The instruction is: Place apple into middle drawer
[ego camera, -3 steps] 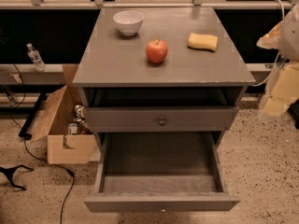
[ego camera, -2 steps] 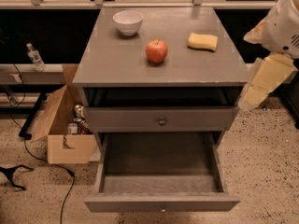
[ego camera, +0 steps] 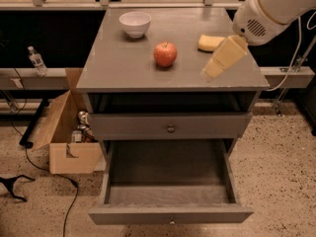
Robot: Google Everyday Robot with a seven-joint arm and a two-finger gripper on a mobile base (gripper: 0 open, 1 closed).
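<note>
1. Camera view: looks down from the front onto a grey desk (ego camera: pixel 118 68) with 2 drawers under its top.
2. Shows the apple (ego camera: pixel 165 54) resting upright on the desk top, roughly central, stem up, touching nothing beside it.
3. Shows the middle drawer (ego camera: pixel 148 214) standing wide open below, its front panel nearest the camera and its small knob at the bottom edge of the view; lies well below and in front of the apple.
4. Shows the upper drawer (ego camera: pixel 148 126) shut, directly above the open one, with 1 round knob at its centre.
5. Finds the tool (ego camera: pixel 210 73) over the front-right part of the desk top, right of the apple and just in front of the yellow sponge (ego camera: pixel 210 42); hangs tilted down and to the left from the white arm (ego camera: pixel 269 11) entering at the top right.
6. Keeps clear of the apple; whether clenched or released, cannot tell.
7. Shows a white bowl (ego camera: pixel 135 22) at the rear left of the desk top, behind and left of the apple.
8. Shows an open cardboard box (ego camera: pixel 64 147) on the speckled floor just left of the desk, and a clear bottle (ego camera: pixel 35 60) on a ledge farther left.
</note>
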